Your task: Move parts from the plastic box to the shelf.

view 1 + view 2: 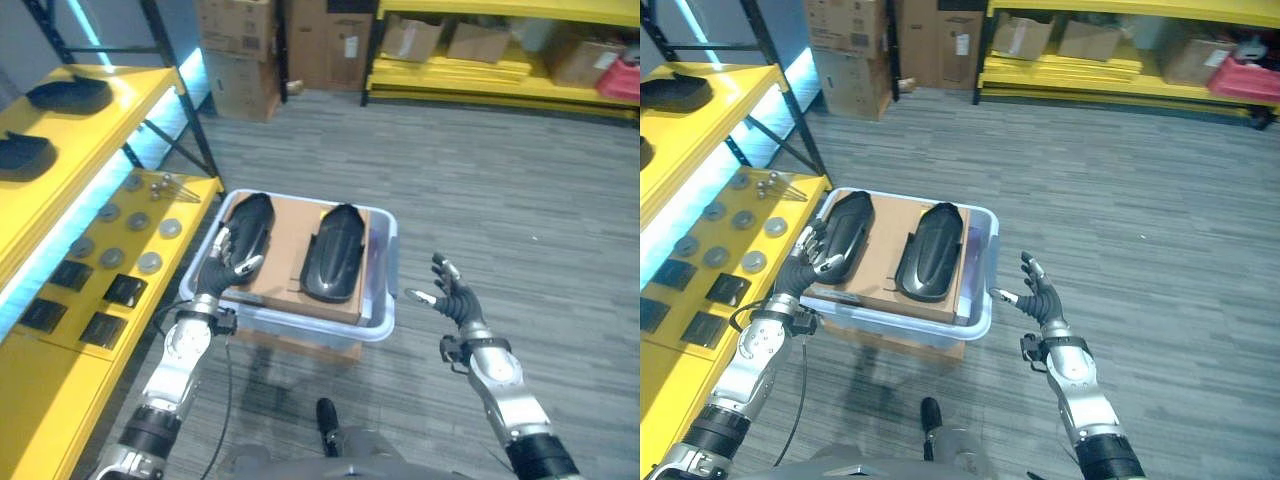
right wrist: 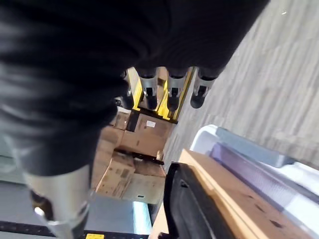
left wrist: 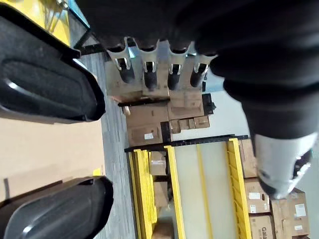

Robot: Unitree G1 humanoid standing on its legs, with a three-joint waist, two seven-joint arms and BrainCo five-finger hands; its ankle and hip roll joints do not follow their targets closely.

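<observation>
A pale plastic box (image 1: 386, 300) stands on a cardboard box in front of me, lined with a cardboard sheet (image 1: 290, 245). Two long black moulded parts lie on it: the left part (image 1: 250, 222) and the right part (image 1: 333, 250). My left hand (image 1: 226, 262) is at the box's left side, open, its straight fingers (image 3: 149, 74) just over the near end of the left part (image 3: 45, 84). Open in the air, my right hand (image 1: 456, 298) hovers just off the box's right wall, apart from it. The yellow shelf (image 1: 120, 110) stands to the left.
Two black parts (image 1: 68, 93) lie on the upper shelf board. The lower board (image 1: 60, 340) holds round metal discs (image 1: 140, 222) and small black square pieces (image 1: 125, 290). Cardboard boxes (image 1: 240, 50) and a yellow rack (image 1: 500, 80) stand at the back. Grey floor spreads to the right.
</observation>
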